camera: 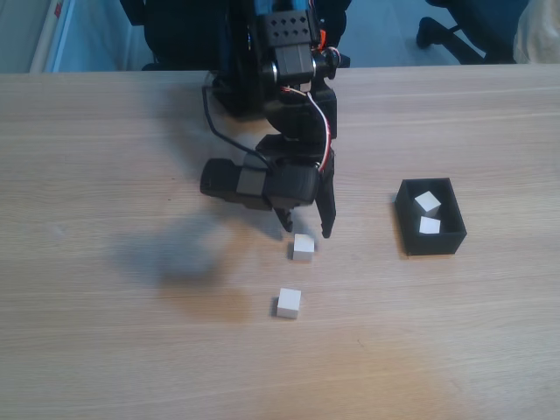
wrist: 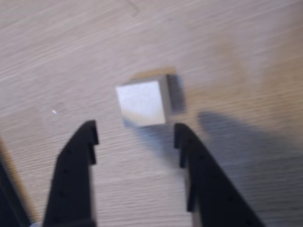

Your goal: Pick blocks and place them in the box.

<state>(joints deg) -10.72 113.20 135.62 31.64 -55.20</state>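
The gripper point(camera: 306, 230) hung over the middle of the desk point(camera: 105, 350), pointing down, its two black fingers point(wrist: 78, 156) spread wide and holding nothing. In the wrist view the gap between them was wider than the block and bare wood showed in it.

The nearest block point(camera: 304, 247), a plain white cube, sat on the desk just ahead of the fingertips, touching neither. In the wrist view point(wrist: 142, 101) it lay beyond the tips and roughly centred on the gap, turned slightly askew to the fingers. That picture was blurred, so finer detail could not be confirmed.

A second block point(camera: 290, 302) rested on the desk nearer the front edge, apart from the first and from the arm.

The box point(camera: 409, 229), black and open-topped, stood towards the right edge of the desk as the fixed view showed it, well apart from the gripper. Two white blocks point(camera: 428, 203) point(camera: 430, 226) lay inside it.

Judgement: the task stood about half done, two blocks boxed and two loose. The step in hand appeared to be the approach to the third block. The next move would call for bringing the open fingers forward and down to straddle that cube before closing. The cube's skew could let it twist or slip if the fingers met its corners rather than its faces.
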